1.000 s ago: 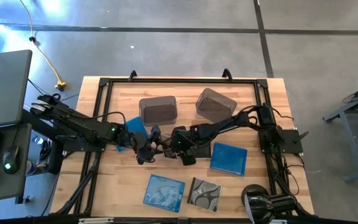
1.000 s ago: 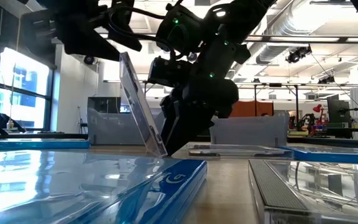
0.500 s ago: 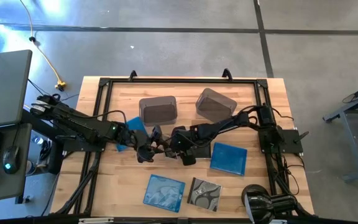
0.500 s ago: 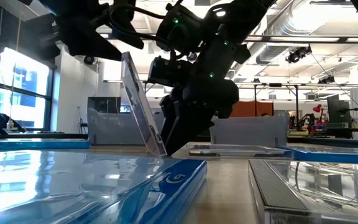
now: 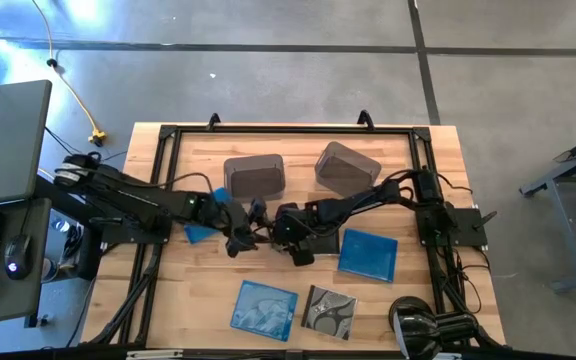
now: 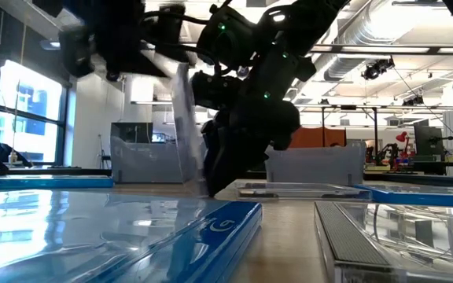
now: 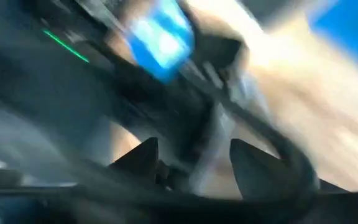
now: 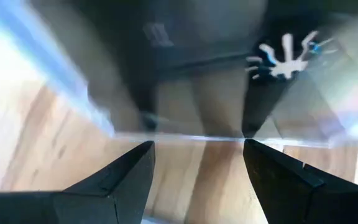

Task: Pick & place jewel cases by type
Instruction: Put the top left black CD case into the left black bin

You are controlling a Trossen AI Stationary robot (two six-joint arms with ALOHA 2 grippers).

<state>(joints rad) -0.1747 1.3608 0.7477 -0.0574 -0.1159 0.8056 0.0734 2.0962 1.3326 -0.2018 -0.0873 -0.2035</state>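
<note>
A: High view, state positions.
B: The left gripper (image 5: 236, 243) and the right gripper (image 5: 280, 226) meet at the centre of the wooden surface (image 5: 188, 300). A blue case (image 5: 200, 232) lies at 9 o'clock of the left gripper, partly under that arm. A second blue case (image 5: 369, 253) lies flat at 3 o'clock of the right gripper. The cloud-patterned blue case (image 5: 264, 308) and the silvery-patterned dark case (image 5: 329, 311) lie side by side at 6 o'clock, near the front edge. Two grey bins (image 5: 255, 177) sit at 12 o'clock.

A: Low view?
B: A clear case (image 6: 185, 130) stands almost upright on its lower edge between the two grippers. The left gripper's jaws are at its upper edge; contact cannot be confirmed. A flat case (image 6: 297, 189) lies at 3 o'clock of it.

A: Left wrist view?
B: Blurred. The two fingers (image 7: 140, 155) stand apart.

A: Right wrist view?
B: The fingers (image 8: 129, 171) stand apart, wide, with the edge of a clear case (image 8: 191, 136) running across just beyond their tips, not clamped.
</note>
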